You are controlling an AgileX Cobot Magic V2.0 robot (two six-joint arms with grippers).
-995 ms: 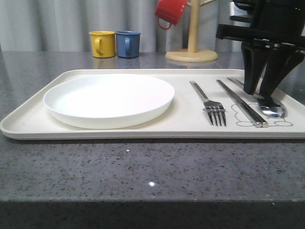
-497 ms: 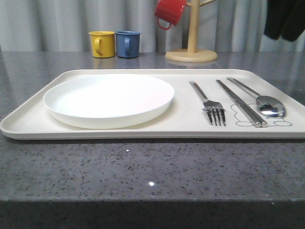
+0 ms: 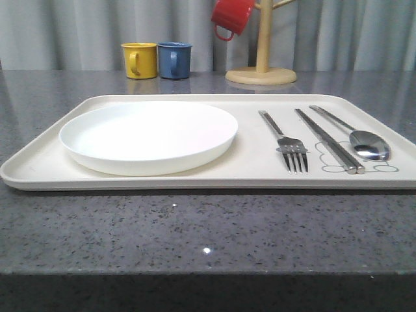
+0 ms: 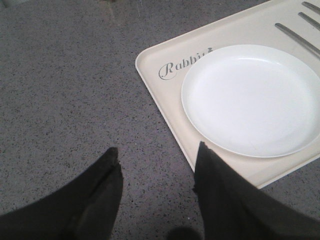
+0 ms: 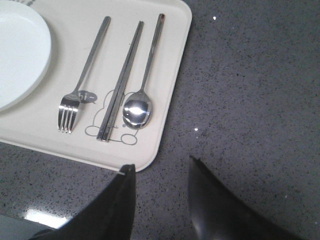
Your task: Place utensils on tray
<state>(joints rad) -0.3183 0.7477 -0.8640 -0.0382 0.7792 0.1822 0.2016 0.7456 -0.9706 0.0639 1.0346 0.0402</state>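
Gone from the front view is the dark right arm that hung over the spoon a second ago and had lifted to the upper right corner half a second ago; the cutlery has not shifted. From the front, the cream tray (image 3: 162, 182) lies on a speckled grey stone counter (image 3: 208, 234), with pale curtains behind. On it a round white plate (image 3: 148, 135) sits to the left, and to the right lie the fork (image 3: 286, 142), the chopsticks (image 3: 328, 141) and the spoon (image 3: 361, 136), side by side and apart, over a faint rabbit outline. Behind the tray stand a yellow mug (image 3: 140, 60) and a blue mug (image 3: 174, 60), just beside each other, and a wooden mug tree (image 3: 262, 68) with a red mug (image 3: 231, 16) hanging on it.

From the left wrist, the left gripper (image 4: 157, 165) hangs with its jaws spread and nothing between them, over bare counter; one fingertip overlaps the tray's edge in the picture, and the plate lies just beyond that finger, by the "Rabbit" script.

From the right wrist, the right gripper (image 5: 160, 175) also has its jaws spread and empty, over the counter just off the tray's corner. Beyond the fingers the spoon (image 5: 140, 95) lies nearest, then the chopsticks (image 5: 121, 82), then the fork (image 5: 82, 80), all inside the rim
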